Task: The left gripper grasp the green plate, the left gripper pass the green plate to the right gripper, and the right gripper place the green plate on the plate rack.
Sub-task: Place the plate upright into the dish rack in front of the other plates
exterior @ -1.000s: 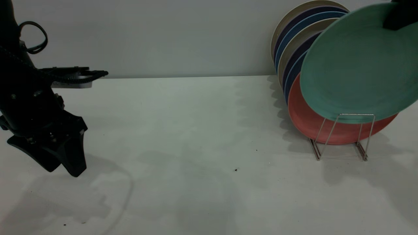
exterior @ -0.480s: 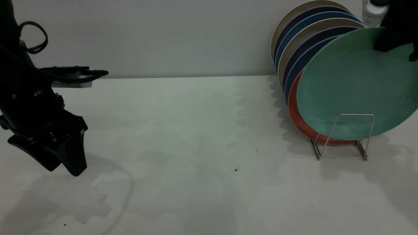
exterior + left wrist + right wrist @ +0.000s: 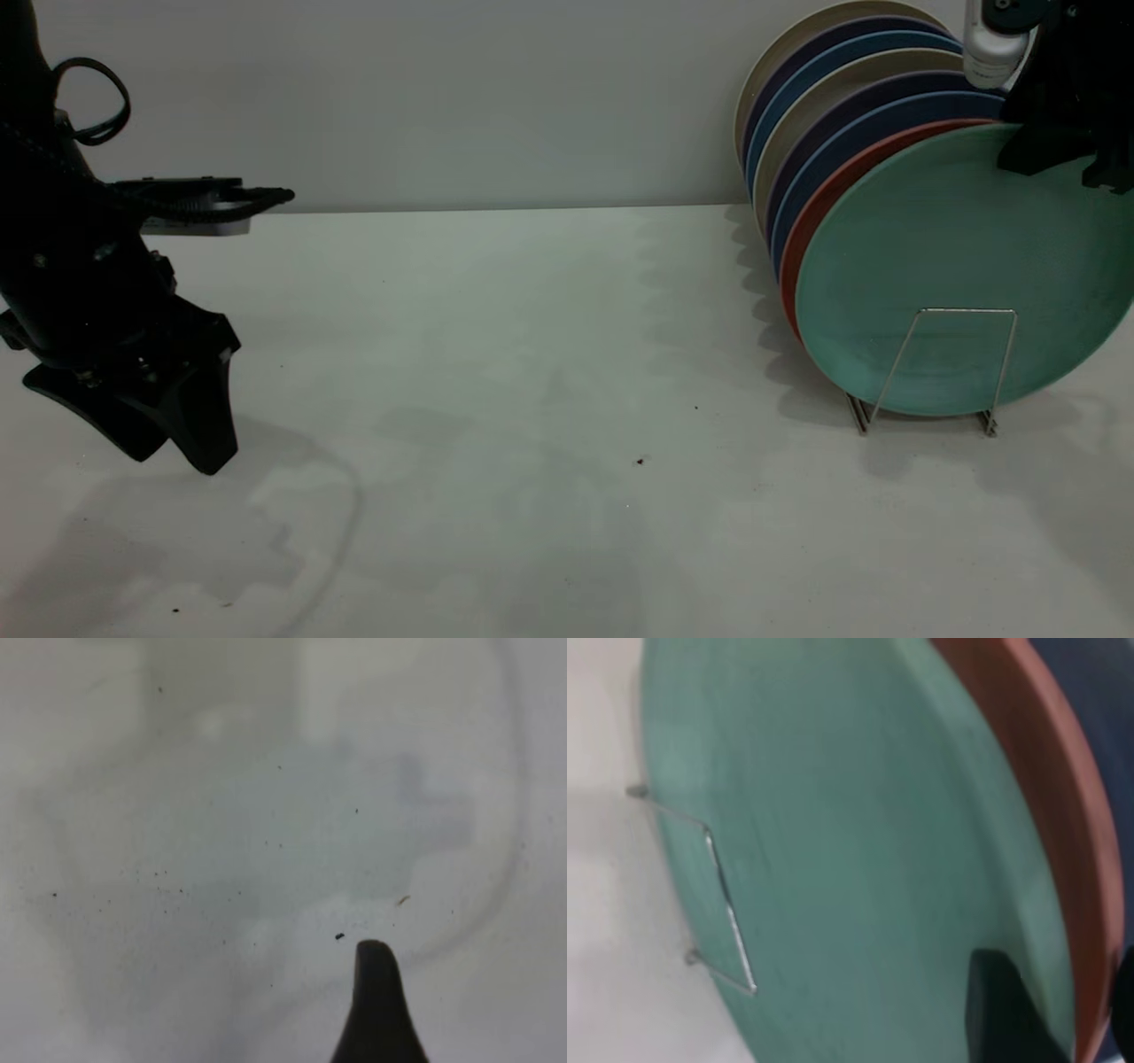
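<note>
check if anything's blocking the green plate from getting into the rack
Nothing visible blocks it. The green plate already stands on edge in the plate rack, behind the front wire loop and against the salmon-pink plate. The right hand is at its upper rim. The left hand hangs far off.

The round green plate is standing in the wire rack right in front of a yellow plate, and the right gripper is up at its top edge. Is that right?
Not quite. The plate right behind the round teal-green plate is salmon-pink, not yellow; the exterior view and the right wrist view both show it. The rest holds: the green plate stands in the thin silver wire rack, and the black right gripper is at its top edge.
</note>
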Robot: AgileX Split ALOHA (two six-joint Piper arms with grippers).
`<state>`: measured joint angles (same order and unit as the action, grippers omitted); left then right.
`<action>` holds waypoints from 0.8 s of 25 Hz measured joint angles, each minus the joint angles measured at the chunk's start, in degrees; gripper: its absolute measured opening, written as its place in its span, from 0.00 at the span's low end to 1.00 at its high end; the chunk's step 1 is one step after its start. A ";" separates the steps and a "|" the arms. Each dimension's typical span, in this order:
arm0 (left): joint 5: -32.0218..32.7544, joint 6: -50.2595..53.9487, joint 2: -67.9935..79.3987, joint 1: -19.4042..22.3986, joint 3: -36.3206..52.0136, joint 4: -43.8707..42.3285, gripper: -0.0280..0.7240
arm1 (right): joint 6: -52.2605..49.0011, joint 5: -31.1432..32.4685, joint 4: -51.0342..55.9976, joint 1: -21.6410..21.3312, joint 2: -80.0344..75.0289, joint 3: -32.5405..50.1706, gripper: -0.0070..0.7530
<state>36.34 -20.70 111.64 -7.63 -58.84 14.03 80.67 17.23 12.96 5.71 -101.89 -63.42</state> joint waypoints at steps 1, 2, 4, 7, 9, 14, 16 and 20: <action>-0.13 0.57 0.00 0.00 0.00 0.00 0.79 | -0.77 0.63 0.94 0.00 0.00 -0.07 0.42; -0.21 0.89 0.00 0.00 0.00 0.00 0.79 | -1.70 1.07 1.64 0.00 0.13 -0.13 0.43; -0.51 1.16 0.00 0.00 0.00 -0.05 0.79 | -3.97 2.87 2.80 0.00 0.42 -0.18 0.47; -1.05 1.39 0.00 0.00 0.00 -0.05 0.79 | -8.52 5.21 3.02 0.00 0.93 -0.17 0.57; -1.36 1.45 0.00 0.05 0.00 -0.05 0.79 | -12.07 6.51 3.07 0.00 1.09 -0.17 0.66; -1.58 1.58 0.00 0.09 0.00 -0.05 0.79 | -21.44 8.72 3.19 0.00 3.45 -0.17 0.77; -1.66 2.02 0.00 0.09 0.00 -0.05 0.79 | -26.05 8.78 3.31 0.00 5.63 -0.17 0.77; -1.98 2.41 0.00 0.09 0.00 -0.05 0.79 | -34.47 8.86 3.46 0.00 9.94 -0.17 0.77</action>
<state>34.36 -18.29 111.64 -7.54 -58.84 13.97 46.19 26.10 16.42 5.71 -91.95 -63.59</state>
